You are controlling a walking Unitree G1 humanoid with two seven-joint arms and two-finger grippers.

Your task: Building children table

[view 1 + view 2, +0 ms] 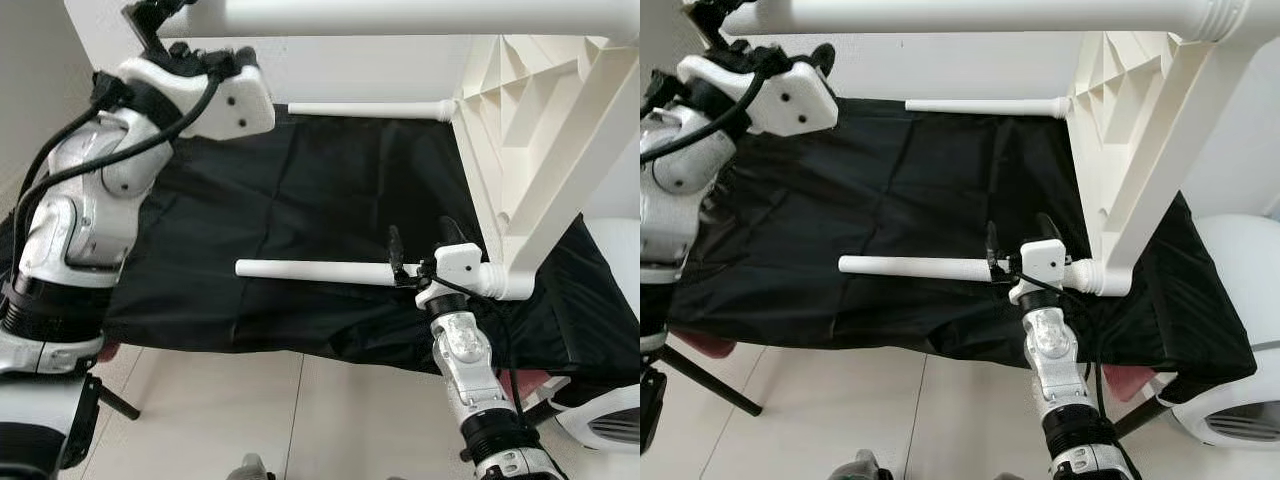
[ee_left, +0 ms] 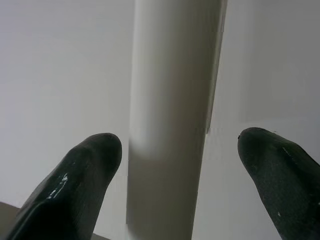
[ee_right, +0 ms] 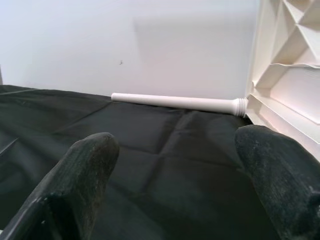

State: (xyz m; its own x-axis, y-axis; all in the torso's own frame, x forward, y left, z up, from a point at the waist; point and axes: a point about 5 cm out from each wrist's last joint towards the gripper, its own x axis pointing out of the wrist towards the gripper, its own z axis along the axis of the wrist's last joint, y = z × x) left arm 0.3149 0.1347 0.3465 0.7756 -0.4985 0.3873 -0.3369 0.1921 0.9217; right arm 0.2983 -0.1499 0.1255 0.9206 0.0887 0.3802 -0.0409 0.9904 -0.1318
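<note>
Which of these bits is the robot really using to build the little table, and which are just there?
Part of the job:
- white table top, tipped on its side
- near leg, at the right gripper
- far leg
- top leg, by the left gripper

Just there:
- black cloth
- white appliance

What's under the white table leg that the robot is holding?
A black cloth lies spread under the table leg near the right gripper. What the cloth covers is hidden, apart from pale floor in front.
</note>
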